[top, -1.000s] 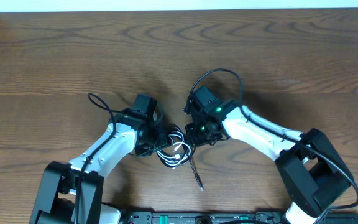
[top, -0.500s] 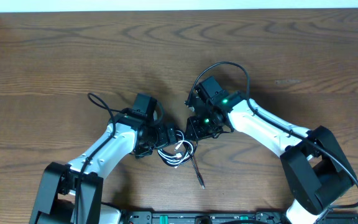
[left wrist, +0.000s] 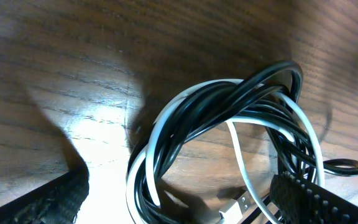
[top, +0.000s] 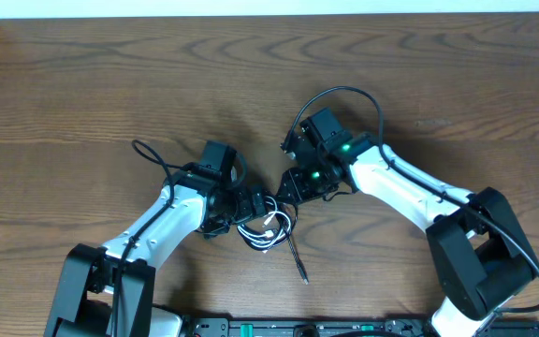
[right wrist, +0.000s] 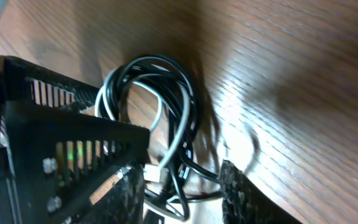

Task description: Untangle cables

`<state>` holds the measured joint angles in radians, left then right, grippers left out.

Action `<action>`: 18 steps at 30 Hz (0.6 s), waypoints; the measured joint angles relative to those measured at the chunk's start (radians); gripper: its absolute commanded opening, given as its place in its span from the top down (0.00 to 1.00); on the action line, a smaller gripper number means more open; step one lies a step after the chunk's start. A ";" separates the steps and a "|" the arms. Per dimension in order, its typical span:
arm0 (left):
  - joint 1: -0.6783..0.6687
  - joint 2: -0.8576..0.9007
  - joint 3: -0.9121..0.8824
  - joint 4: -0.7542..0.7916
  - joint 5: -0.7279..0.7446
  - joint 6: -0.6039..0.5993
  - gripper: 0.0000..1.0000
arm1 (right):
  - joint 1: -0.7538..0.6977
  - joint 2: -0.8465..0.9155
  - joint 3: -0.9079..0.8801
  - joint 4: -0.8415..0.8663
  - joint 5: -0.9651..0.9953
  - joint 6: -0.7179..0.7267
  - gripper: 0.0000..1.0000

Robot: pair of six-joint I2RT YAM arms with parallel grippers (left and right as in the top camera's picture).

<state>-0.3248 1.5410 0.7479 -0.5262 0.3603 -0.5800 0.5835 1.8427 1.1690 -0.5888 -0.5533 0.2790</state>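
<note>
Left gripper (left wrist: 179, 199) fully spread, empty, straddling coiled black cable (left wrist: 229, 102) and white cable (left wrist: 238, 155); right gripper (right wrist: 185, 190) part-open (nothing clamped). Likely grasp step: pinch one strand each, draw apart.

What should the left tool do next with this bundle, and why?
Probably close the left tool on the strands lying between its fingers. It stands wide open astride the bundle and holds nothing, while the black cable and white cable lie looped through each other on the table. Pinning one side should let the right tool draw a strand free.
</note>
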 measured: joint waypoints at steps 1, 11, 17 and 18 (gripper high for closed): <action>0.000 0.000 0.000 0.000 0.000 0.000 0.00 | -0.007 0.000 0.000 -0.004 0.000 -0.006 0.53; 0.000 0.000 0.000 0.000 0.000 0.000 0.00 | -0.037 0.000 0.000 -0.006 -0.001 -0.038 0.26; 0.000 0.000 0.000 0.000 0.000 0.000 0.00 | -0.036 0.000 0.000 -0.072 0.001 -0.043 0.37; 0.000 0.000 0.000 0.001 0.000 0.000 0.00 | -0.036 0.000 0.000 -0.084 0.002 -0.042 0.37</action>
<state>-0.3248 1.5410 0.7479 -0.5255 0.3599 -0.5800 0.5472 1.8427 1.1690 -0.6731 -0.5510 0.2367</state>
